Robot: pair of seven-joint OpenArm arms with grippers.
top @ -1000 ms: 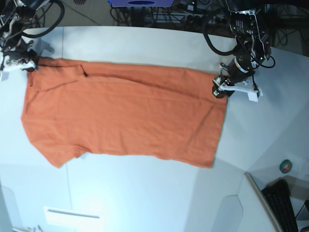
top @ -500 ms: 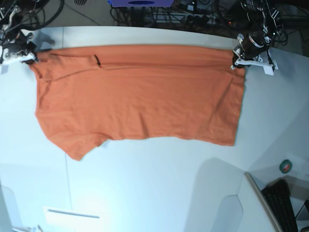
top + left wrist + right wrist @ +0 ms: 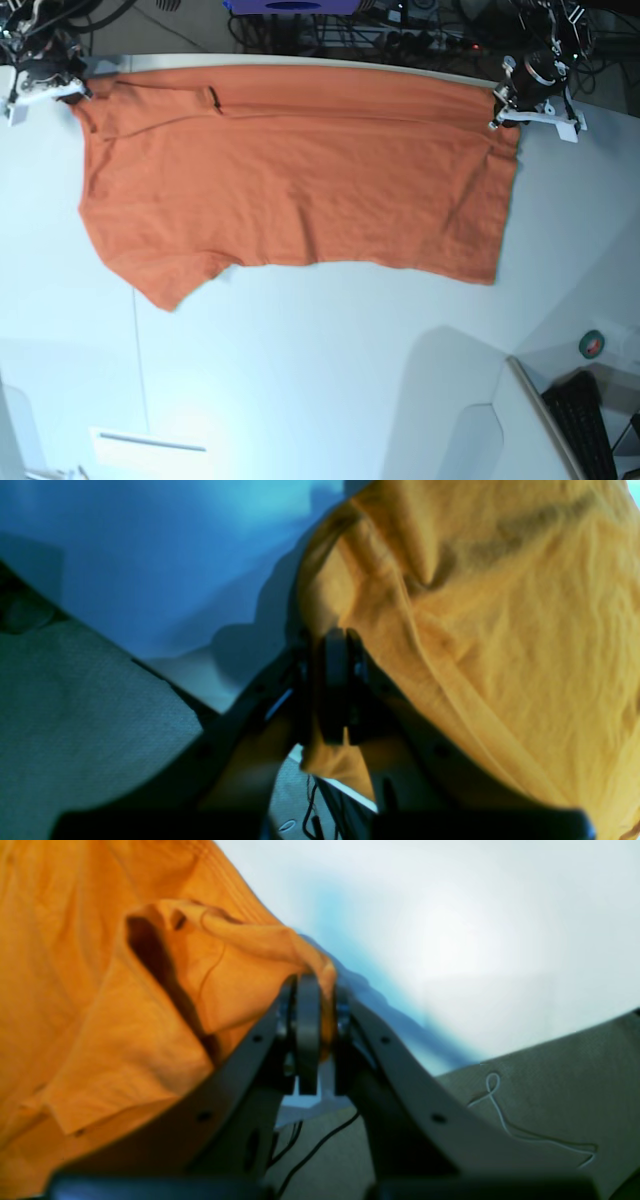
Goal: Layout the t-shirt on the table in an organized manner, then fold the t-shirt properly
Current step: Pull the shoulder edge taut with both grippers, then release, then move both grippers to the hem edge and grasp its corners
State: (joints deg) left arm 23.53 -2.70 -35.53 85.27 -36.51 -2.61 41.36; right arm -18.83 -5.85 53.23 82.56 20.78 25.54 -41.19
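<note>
Both grippers are clamped on cloth. On the base view's right, the left gripper [image 3: 497, 108] pinches a far corner of the t-shirt [image 3: 300, 185], its jaws pressed together on a bunched fold in the left wrist view [image 3: 334, 690]. The right gripper [image 3: 72, 95], on that view's left, bites the opposite far corner by the shoulder, jaws likewise tight on a fold [image 3: 315, 1005].

The shirt hangs stretched between them along the far edge of the surface [image 3: 330, 380], its body draped toward the camera and mostly flat, with soft wrinkles through the middle. One sleeve points down at the near left, and the near hem on the right ends in a fairly straight line. It looks doubled over lengthwise, though I cannot tell for sure. By my reading, the laying-out is nearly done but not finished, since the corners are not yet released; the folding proper seems wholly ahead.

The top of the shirt sits almost at the far rim of the surface, so there is little room to pull farther back. Toward the camera lies a wide bare stretch, ample for dragging the shirt forward. A keyboard [image 3: 590, 420] and a roll of tape [image 3: 593, 343] sit well apart at the near right.
</note>
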